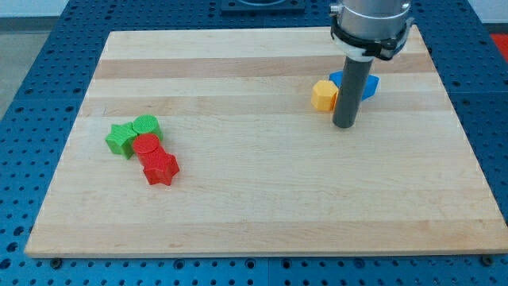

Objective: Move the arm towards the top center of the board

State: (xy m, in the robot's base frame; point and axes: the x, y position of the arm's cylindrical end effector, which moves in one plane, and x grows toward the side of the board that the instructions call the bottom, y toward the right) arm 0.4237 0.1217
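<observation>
Right of centre on the surface (262, 199), my tip (344, 125) sits just beside yellow block (324, 95) and blue block (367, 83). No hand fitted. Approach step: next, slide up-left toward top centre, skirting yellow.

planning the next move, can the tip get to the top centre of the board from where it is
Probably yes. My tip sits just below and right of the yellow block, with the blue block behind the rod. Heading straight up-left would likely nudge the yellow block; skirting left first looks free.
</observation>
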